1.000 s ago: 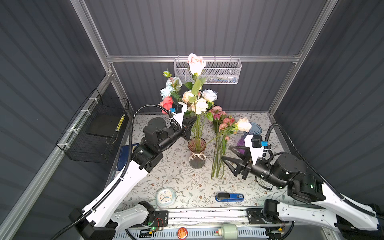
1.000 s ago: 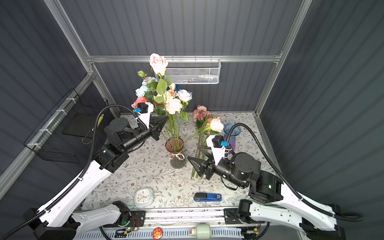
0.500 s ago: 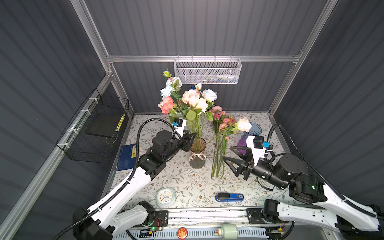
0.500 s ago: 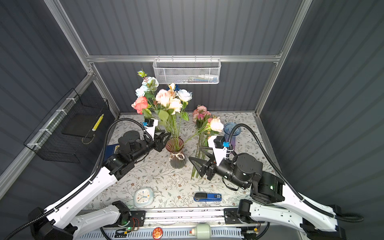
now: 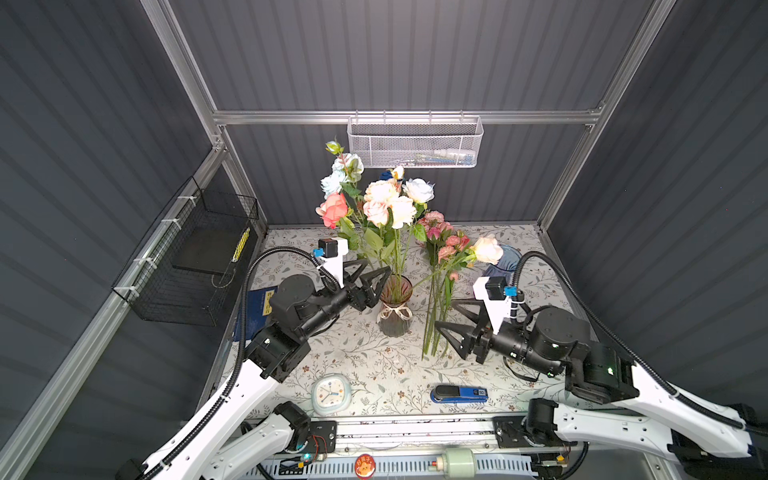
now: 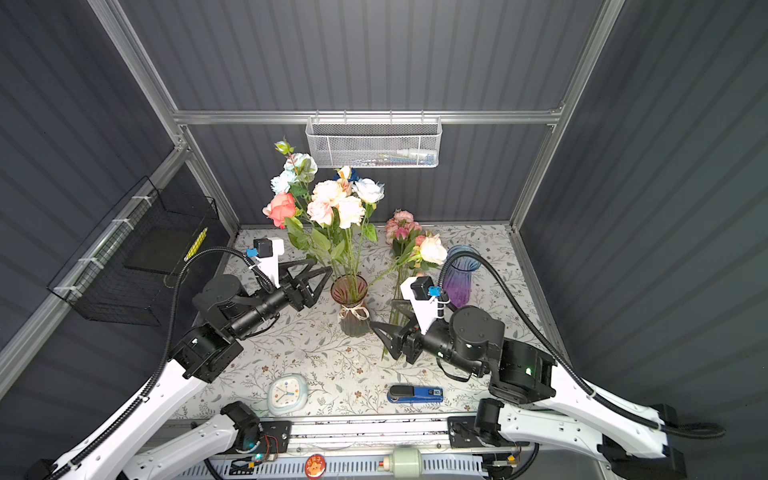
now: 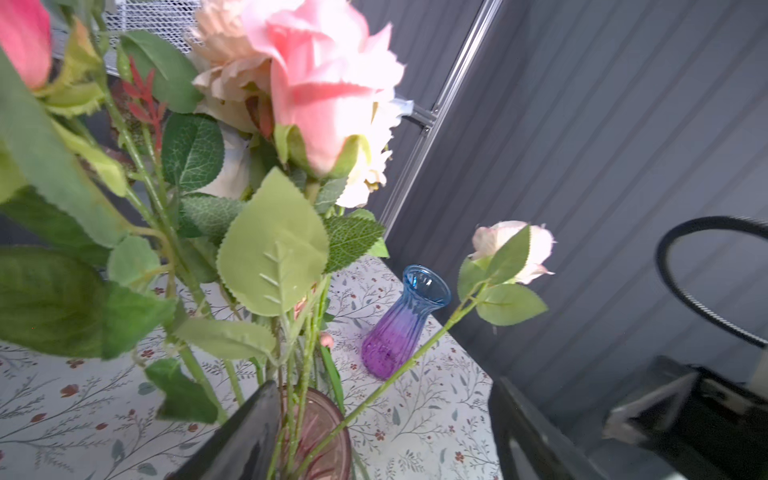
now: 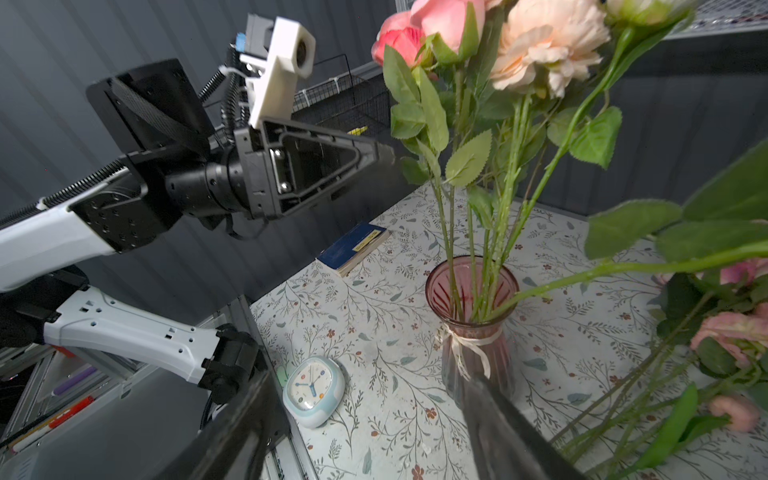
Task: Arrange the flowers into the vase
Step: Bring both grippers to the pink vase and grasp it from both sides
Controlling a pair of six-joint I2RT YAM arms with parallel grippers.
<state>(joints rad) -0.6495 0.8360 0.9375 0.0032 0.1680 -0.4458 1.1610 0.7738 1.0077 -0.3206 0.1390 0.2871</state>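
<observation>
L gripper (image 5: 379, 267) wide open, empty, beside vase (image 5: 395, 322); flowers (image 5: 390, 208) stand just past its tips.

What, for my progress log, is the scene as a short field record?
Pink vase: upright, mid-table, ribbon at neck
Flowers: most stand in pink vase
Peach rose: stem in pink vase, leaning far right
Pink sprays: outside pink vase, beside it
Blue-purple vase: empty
Left gripper: open, empty, by vase rim
Right gripper: open, empty
</observation>
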